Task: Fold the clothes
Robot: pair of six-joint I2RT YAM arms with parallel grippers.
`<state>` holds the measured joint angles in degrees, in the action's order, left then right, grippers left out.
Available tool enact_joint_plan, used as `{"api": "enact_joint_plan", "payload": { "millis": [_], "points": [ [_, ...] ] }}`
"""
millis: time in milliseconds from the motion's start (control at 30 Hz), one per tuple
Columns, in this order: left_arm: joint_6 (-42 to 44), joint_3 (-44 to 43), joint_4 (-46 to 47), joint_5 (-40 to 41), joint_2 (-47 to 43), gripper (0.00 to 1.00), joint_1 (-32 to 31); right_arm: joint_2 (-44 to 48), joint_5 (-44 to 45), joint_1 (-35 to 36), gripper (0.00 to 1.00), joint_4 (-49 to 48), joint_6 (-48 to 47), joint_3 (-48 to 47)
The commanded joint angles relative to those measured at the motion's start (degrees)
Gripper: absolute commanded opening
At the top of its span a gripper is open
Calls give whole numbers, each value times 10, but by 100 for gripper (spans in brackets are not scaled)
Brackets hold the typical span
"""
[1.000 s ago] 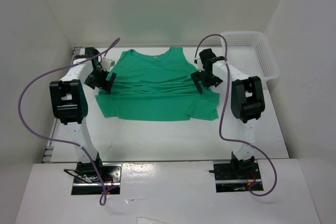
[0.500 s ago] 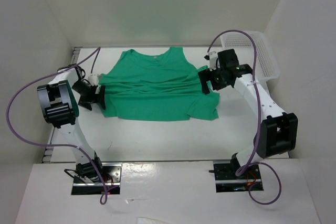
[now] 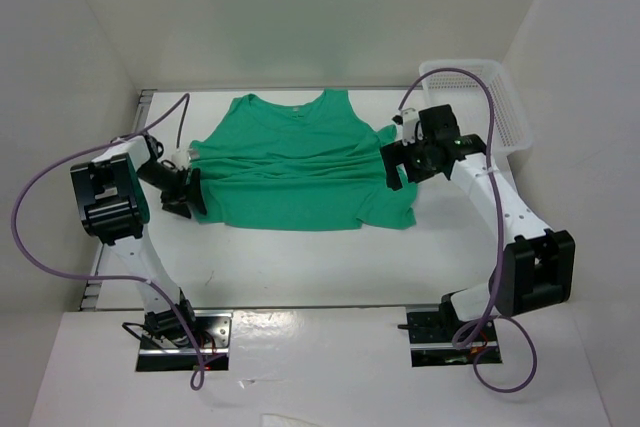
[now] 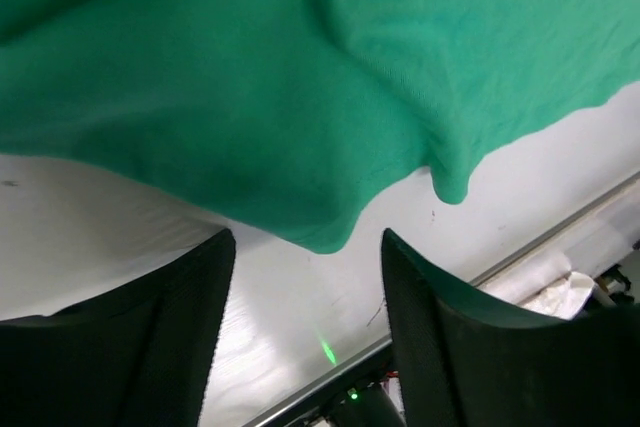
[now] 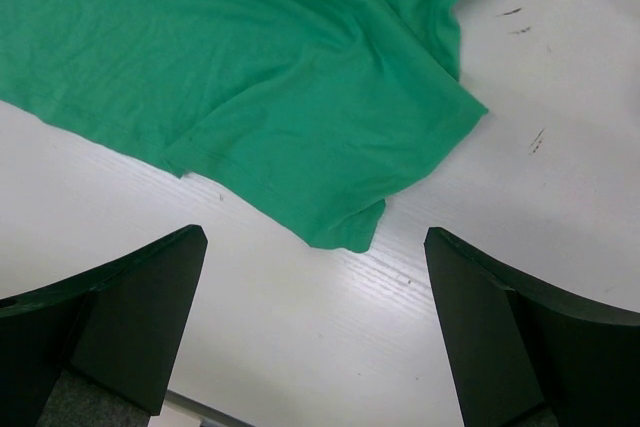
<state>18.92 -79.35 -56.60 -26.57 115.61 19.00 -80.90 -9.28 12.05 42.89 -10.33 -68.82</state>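
No legible text, labels or numbers anywhere

A white desk (image 3: 300,262) sits enclosed by white walls (image 3: 300,17) on 3 sides. A white plastic mesh basket (image 3: 503,107) stands at the desk's far right corner, close to the right wall. In the right wrist view, a few short dark scuff marks (image 5: 515,9) streak the desk, with 1 more (image 5: 537,141) lower down. In the left wrist view, a small green spot of light (image 4: 327,351) lies near a metal rail (image 4: 570,232) along the desk's edge.

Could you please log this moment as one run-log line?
T-shirt: spread on table | left gripper: open, at shirt's left edge | right gripper: open, at shirt's right edge
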Motion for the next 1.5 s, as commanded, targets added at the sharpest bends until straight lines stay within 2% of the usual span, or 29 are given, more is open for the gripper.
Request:
{"api": "enact_joint_plan", "payload": {
  "millis": [0, 100, 233, 267, 367, 400, 500, 533, 600, 800, 933, 1000, 1033, 1167, 1200, 1267, 1333, 1467],
  "points": [
    [2, 38, 19, -6, 6, 66, -1, 22, 0, -5, 99, -24, 2, 9],
    [-3, 48, 26, 7, 0, 64, -6, 22, 0, -5, 99, -24, 2, 9],
    [-14, 48, 32, 7, 0, 52, -12, 28, 0, -5, 99, -29, 2, 14],
    [-14, 48, 32, 7, 0, 45, -18, 33, 0, -5, 99, -29, 2, 14],
    [-25, 48, 37, 7, 0, 34, -23, 33, 0, -5, 99, -29, 2, 14],
    [-31, 48, 42, 7, 0, 28, -23, 33, 0, -5, 99, -29, 2, 14],
    [-37, 43, 42, 7, 0, 16, -23, 33, 0, -5, 99, -29, 2, 14],
    [-43, 43, 42, 7, 0, 8, -23, 33, 0, -5, 99, -29, 2, 14],
    [-43, 37, 42, 14, -16, 1, -23, 33, 5, -5, 99, -29, 2, 19],
    [-55, -35, -9, 86, -102, 0, -28, 33, 5, -5, 99, -29, 2, 19],
    [-60, -129, -65, 124, -132, 4, -88, 33, 5, -5, 99, -29, 2, 19],
    [-68, -148, -70, 132, -139, 9, -120, 33, 5, -5, 99, -29, 2, 19],
    [-77, -153, -70, 143, -134, 11, -158, 33, 5, -5, 99, -29, 2, 19],
    [-93, -129, -54, 192, -92, 30, -239, 33, 5, -5, 99, -29, 2, 19],
    [-99, -121, -48, 200, -83, 41, -251, 33, 5, -5, 99, -29, 2, 19],
    [-104, -103, -21, 205, -69, 48, -277, 33, 5, -5, 99, -29, 2, 19],
    [-112, -91, 0, 213, -62, 57, -277, 28, 5, -5, 99, -29, 2, 19],
    [-118, -80, 24, 218, -76, 68, -277, 22, 5, -5, 99, -29, 2, 19]
  ]
}}
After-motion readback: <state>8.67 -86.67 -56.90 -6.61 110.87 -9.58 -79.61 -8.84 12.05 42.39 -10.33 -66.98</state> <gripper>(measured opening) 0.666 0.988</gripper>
